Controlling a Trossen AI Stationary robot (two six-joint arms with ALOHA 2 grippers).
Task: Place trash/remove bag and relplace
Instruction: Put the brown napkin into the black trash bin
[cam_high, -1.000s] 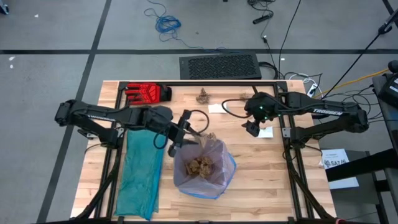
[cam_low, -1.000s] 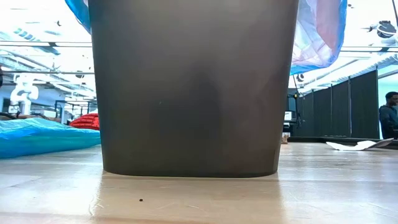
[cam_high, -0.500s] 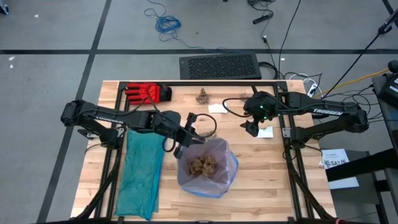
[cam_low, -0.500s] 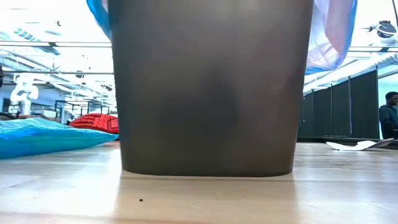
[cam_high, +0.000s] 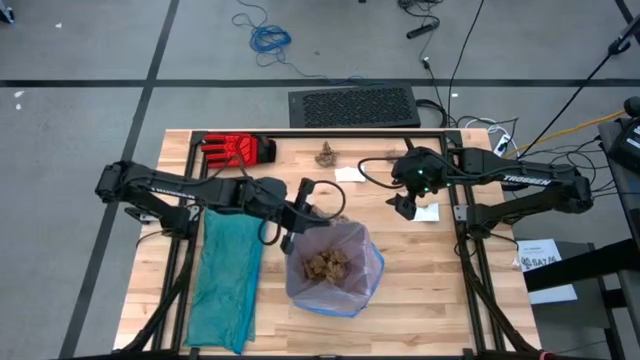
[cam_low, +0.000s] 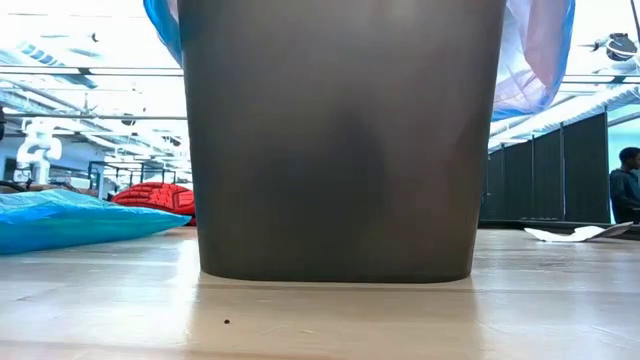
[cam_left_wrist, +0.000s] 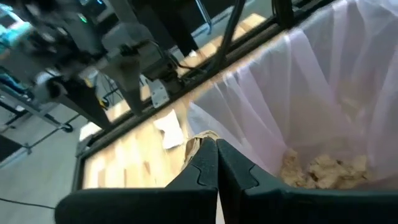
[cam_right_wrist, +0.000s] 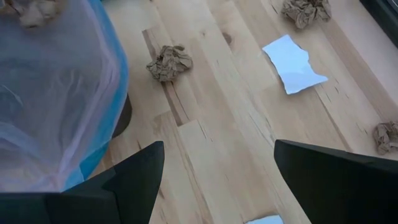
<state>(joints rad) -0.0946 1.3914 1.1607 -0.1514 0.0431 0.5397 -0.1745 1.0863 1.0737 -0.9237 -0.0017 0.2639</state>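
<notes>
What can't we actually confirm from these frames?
- Low view: the dark bin fills the picture and hides both arms and the trash.
- Left wrist view: the left end effector is shut by the bag rim; a brown scrap shows at its tips, whether gripped is unclear.
- High view: the brown wads in the bag are too small to count.
- Right wrist view: a wad is cut off by the edge.

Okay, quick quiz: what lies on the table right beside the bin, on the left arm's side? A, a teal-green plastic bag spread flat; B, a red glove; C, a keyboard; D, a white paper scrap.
A: in the high view the teal-green plastic bag lies flat on the table alongside the bin, under the left arm; the red glove sits at the far edge.
</notes>
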